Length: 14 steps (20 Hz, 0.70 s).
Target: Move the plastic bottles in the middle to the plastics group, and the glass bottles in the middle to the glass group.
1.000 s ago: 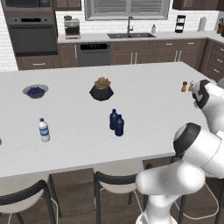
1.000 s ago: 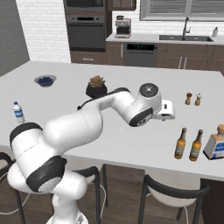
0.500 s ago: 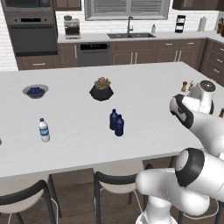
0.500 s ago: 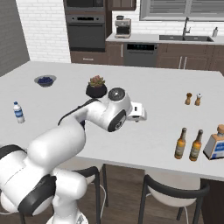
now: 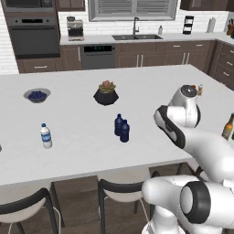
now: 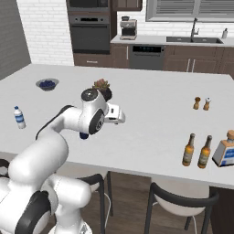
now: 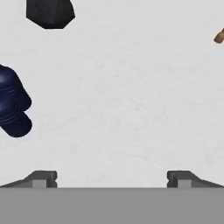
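Note:
Two navy plastic bottles (image 5: 121, 128) stand touching in the middle of the white island (image 5: 77, 151); in the hand view the plastic bottles (image 7: 13, 105) lie at the left edge, seen from above. My gripper (image 7: 111, 178) hovers over bare counter to their right, open, with nothing between its fingertips (image 7: 41, 178). In the right base view my gripper (image 6: 118, 119) hangs above the island's middle. The plastics group, a clear water bottle (image 5: 45, 135) with a blue label, stands far left. Two amber glass bottles (image 6: 196, 151) stand side by side at the right end by a square pale bottle (image 6: 226, 153).
A dark potted plant (image 5: 106, 93) sits behind the navy bottles. A bowl of blueberries (image 5: 37, 95) is at the far left. Two small shakers (image 6: 202, 103) stand at the right rear. Stools (image 6: 180, 205) line the near edge of the island.
The arm has swung left from the island's right end toward the middle, bringing the hand near the navy bottles. The gripper stayed open. The bottles have not moved.

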{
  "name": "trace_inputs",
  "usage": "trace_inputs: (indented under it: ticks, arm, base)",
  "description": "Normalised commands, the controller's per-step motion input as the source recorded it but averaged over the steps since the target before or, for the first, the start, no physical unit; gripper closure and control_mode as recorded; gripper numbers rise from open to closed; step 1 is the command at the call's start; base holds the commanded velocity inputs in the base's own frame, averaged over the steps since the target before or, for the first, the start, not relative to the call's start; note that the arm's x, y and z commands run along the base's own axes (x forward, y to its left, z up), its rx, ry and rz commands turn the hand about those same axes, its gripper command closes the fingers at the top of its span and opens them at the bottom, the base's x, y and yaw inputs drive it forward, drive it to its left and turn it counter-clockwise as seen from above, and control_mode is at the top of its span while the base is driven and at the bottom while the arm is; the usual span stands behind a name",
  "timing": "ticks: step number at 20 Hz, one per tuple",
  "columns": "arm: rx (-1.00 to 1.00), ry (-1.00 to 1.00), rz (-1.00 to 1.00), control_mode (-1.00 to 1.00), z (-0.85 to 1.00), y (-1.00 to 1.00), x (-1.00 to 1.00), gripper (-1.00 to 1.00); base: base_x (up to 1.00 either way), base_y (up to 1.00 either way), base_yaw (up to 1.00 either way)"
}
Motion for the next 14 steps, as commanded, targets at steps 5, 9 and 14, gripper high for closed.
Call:
trace_inputs:
  ticks: [5, 9, 14]
  arm:
    - [0.16, 0.2, 0.05, -1.0, 0.3, 0.59, 0.0, -1.0]
    - [0.25, 0.02, 0.13, -1.0, 0.02, 0.04, 0.0, -1.0]
    - [0.3, 0.0, 0.1, -1.0, -0.04, 0.16, 0.0, -1.0]
  base:
    - [0.0, 0.0, 0.0]
    - [0.0, 0.0, 0.0]
    - [0.0, 0.0, 0.0]
